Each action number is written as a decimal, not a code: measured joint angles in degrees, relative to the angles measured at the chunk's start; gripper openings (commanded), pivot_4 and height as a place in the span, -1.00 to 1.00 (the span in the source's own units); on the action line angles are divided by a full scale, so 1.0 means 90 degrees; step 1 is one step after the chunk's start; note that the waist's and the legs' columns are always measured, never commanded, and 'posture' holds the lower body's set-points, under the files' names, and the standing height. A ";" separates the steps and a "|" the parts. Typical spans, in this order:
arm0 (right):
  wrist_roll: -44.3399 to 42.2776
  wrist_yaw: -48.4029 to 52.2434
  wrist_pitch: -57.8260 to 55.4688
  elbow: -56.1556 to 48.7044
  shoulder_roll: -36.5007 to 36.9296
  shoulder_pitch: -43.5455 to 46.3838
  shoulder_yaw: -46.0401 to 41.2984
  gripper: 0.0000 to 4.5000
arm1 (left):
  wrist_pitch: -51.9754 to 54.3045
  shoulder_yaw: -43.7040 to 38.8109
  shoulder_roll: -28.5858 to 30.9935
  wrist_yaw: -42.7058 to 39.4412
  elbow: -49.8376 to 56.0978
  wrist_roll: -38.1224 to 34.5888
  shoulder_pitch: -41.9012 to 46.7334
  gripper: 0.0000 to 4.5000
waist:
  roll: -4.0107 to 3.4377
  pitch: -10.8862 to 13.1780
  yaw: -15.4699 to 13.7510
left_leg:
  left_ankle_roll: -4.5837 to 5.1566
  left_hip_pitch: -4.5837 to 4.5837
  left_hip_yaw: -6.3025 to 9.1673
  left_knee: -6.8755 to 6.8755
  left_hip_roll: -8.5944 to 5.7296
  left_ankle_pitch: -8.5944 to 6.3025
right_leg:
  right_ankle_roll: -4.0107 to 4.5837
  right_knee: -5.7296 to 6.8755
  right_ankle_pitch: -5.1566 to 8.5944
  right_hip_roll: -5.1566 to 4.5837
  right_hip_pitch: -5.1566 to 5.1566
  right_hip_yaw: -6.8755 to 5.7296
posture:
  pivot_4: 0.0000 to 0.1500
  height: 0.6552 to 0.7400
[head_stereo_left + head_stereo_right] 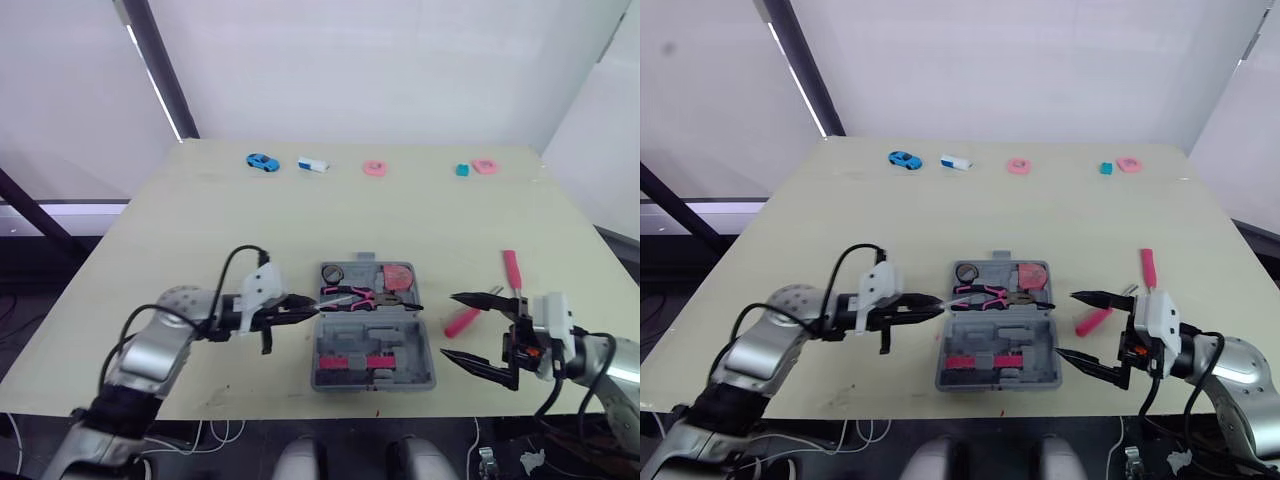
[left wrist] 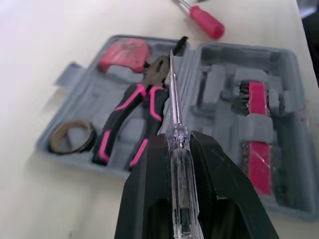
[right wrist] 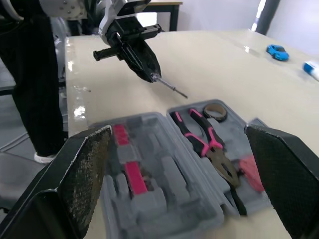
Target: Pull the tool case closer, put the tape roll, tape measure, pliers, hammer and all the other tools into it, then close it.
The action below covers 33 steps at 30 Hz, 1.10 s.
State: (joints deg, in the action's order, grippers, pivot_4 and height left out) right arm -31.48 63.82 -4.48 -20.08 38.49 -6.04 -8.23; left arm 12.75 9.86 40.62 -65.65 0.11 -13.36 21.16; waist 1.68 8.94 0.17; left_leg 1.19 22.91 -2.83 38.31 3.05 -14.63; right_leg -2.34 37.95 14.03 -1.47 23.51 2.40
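On the pale surface (image 1: 200, 210) the open tool case (image 1: 415, 350) sits near the front edge, and the left pincer (image 1: 300, 308), clamped on a clear-handled screwdriver (image 2: 177, 149) above the pliers (image 1: 358, 296), should lower it level into a free slot, with the right pincer (image 1: 448, 326) spread apart alongside.

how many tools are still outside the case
3: a clear-handled screwdriver in the left gripper, tip over the case's left side; a pink-handled screwdriver right of the case; another pink-handled tool beyond it. The right gripper may hide more.

Bright, even light (glare on table (image 3: 79, 112))
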 measured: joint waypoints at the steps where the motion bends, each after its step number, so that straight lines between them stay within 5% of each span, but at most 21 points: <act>1: 0.0004 -0.0036 0.0016 -0.0004 0.0000 -0.0022 -0.0022 1.00 | 0.0031 0.0119 -0.0078 -0.0026 -0.0133 0.0088 0.0172 -0.95 | 0.0000 0.0000 -0.0002 | 0.0000 0.0000 0.0001 0.0000 0.0000 0.0000 | 0.0000 0.0000 0.0000 0.0003 0.0000 0.0000 | 1.00 1.00; 12: 0.0077 -0.0250 0.0176 -0.0173 -0.0010 -0.0518 -0.0245 1.00 | 0.0148 0.1259 -0.0743 -0.0506 -0.1583 0.1047 0.1587 -0.95 | 0.0000 0.0000 0.0023 | 0.0001 0.0001 0.0002 0.0004 0.0000 0.0000 | 0.0000 0.0001 0.0000 0.0009 0.0000 0.0008 | 1.00 1.00; 33: 0.0235 -0.0281 0.0388 -0.0130 0.0033 -0.0667 -0.0354 1.00 | 0.0318 0.1799 -0.1343 -0.0897 -0.2094 0.1833 0.2000 -0.95 | 0.0000 0.0000 0.0031 | 0.0001 0.0003 0.0008 0.0004 0.0003 0.0000 | 0.0000 0.0003 0.0000 0.0016 0.0000 0.0010 | 1.00 1.00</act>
State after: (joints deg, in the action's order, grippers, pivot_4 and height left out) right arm -29.37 61.29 -0.98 -21.24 38.79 -12.04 -11.41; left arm 15.61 26.05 28.53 -73.73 -18.74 3.14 39.16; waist 1.68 8.94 0.45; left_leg 1.19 22.94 -2.75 38.34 3.07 -14.63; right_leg -2.34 37.98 14.03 -1.32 23.51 2.49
